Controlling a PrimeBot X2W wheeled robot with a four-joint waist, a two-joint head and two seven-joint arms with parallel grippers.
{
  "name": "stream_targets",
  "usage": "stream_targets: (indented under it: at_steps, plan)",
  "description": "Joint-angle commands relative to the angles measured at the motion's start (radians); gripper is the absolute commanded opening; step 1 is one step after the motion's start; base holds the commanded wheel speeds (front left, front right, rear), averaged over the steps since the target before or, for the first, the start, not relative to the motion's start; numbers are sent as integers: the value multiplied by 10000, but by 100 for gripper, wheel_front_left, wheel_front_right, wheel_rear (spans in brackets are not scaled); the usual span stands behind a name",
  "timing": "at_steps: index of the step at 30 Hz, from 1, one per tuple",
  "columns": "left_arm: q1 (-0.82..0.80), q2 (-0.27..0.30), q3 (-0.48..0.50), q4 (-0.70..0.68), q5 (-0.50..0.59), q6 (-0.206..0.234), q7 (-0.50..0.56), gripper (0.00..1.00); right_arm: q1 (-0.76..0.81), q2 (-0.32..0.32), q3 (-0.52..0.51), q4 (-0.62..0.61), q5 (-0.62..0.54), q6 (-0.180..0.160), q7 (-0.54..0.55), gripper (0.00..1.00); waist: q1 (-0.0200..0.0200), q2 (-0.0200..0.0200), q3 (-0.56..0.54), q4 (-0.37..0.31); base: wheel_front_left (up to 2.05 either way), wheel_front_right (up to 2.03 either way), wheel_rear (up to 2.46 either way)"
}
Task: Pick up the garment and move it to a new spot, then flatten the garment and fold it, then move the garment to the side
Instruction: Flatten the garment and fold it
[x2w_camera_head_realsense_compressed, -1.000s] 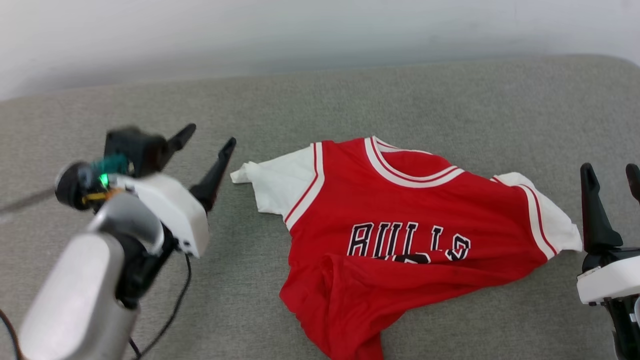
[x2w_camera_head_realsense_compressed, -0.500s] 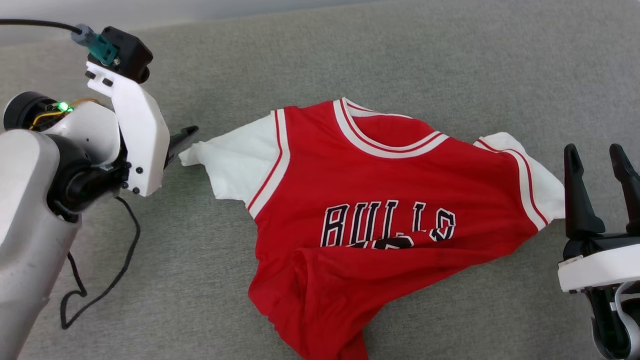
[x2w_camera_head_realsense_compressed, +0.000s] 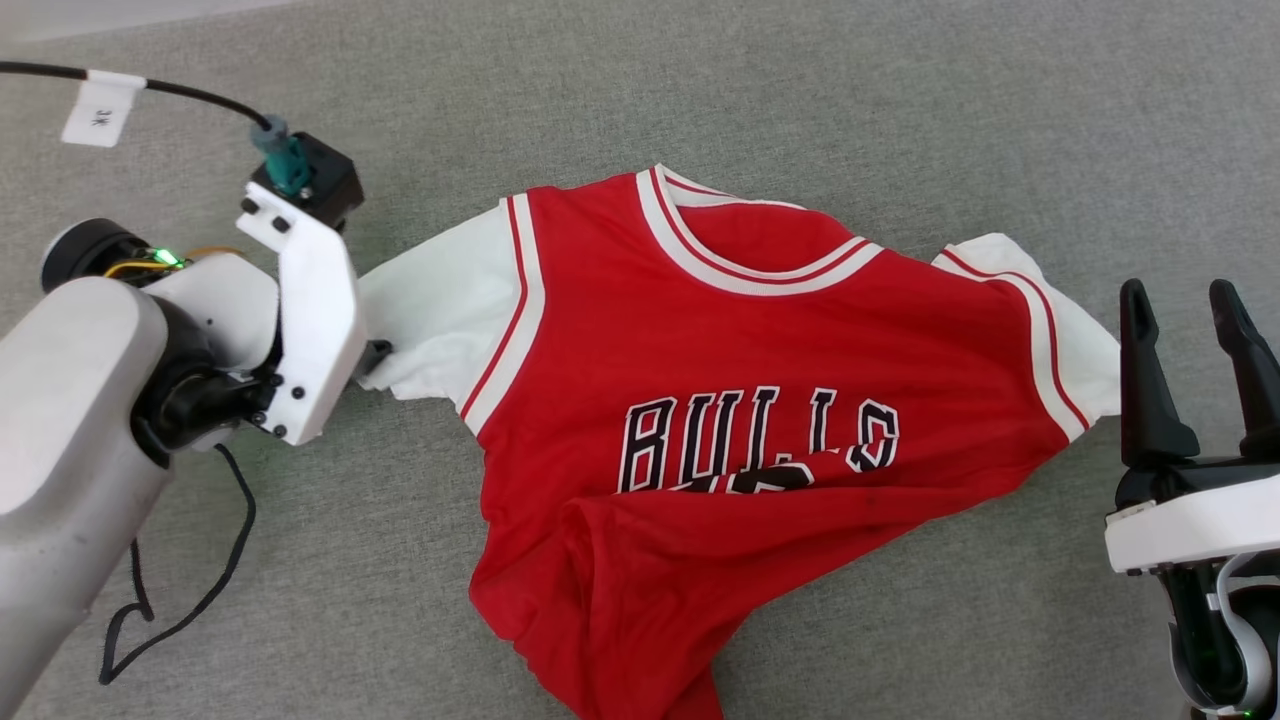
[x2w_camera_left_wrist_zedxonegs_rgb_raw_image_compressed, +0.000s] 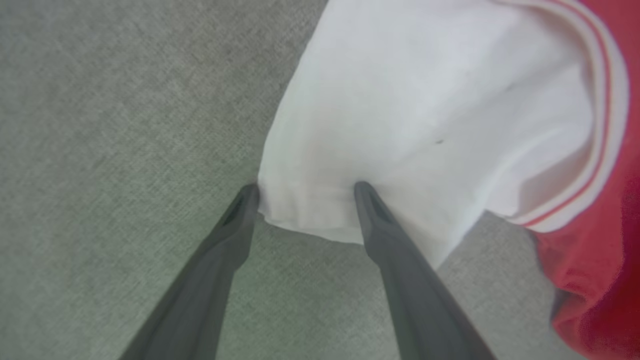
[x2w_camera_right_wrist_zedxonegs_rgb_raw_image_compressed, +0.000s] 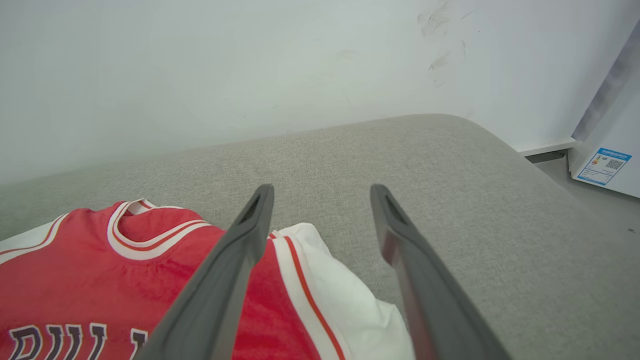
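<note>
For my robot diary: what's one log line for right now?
left gripper: open, straddling white sleeve hem | right gripper: open, beside other sleeve | garment: rumpled, not folded, on grey fabric surface

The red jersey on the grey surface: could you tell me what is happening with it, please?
The robot seems about to pick up the garment, which lies rumpled, chest up, on the grey padded surface. Its left gripper is open, fingers astride one white sleeve at its edge. The right gripper is open beside the other sleeve, holding nothing.
</note>
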Motion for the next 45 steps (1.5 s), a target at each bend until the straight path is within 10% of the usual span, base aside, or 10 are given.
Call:
stream_targets:
  at_steps: [1,2,24,37,45]
  plan:
    - [98,171,-175,253,15,1,-146,25,-150,16,45,33,-34,-3,-9,100,-1,-1,23,21,0,0,0]
    - [113,232,-274,323,25,1,-260,0,-165,-3,62,43,-47,-3,-8,100,-1,-1,29,32,0,0,0]
    - [1799,1196,439,804,-104,352,-3940,0,452,-371,-89,467,-288,-3,864,100,-1,-1,-1404,1356,0,0,0]
    - [3646,1705,1025,-1353,217,1705,-6195,0,798,-896,54,675,-52,-3,2090,100,-1,-1,-2071,2245,0,0,0]
    - [4408,1795,1157,-3794,630,2634,-6928,0,-210,-2636,1018,293,1199,-3,4995,100,-1,-1,-1892,2763,0,0,0]
